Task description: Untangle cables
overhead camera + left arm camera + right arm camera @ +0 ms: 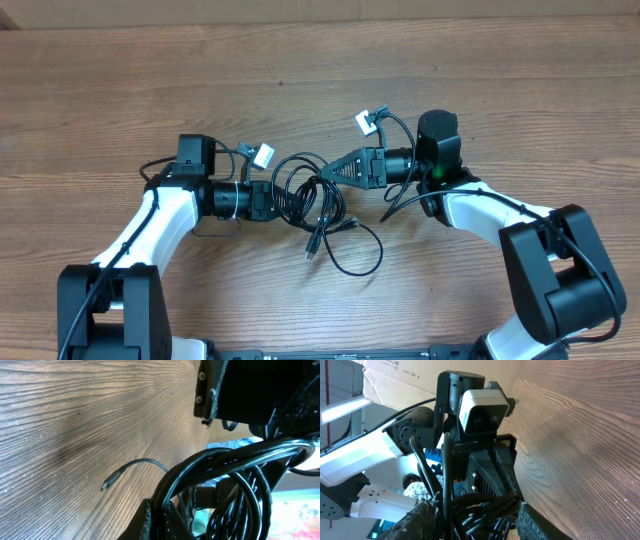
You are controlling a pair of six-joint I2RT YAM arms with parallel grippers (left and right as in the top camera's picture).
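We have one tangled bundle of cables mid-frame, loops trailing toward the lower right, one loose plug end pointing down-left. We see the left gripper clamped tight on the bundle's left side. The right gripper has cords between half-parted fingers, and we cannot tell whether it grips.

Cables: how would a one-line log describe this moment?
cables: tangled loops | left fingers: shut on cables | right fingers: around cables, grip unclear
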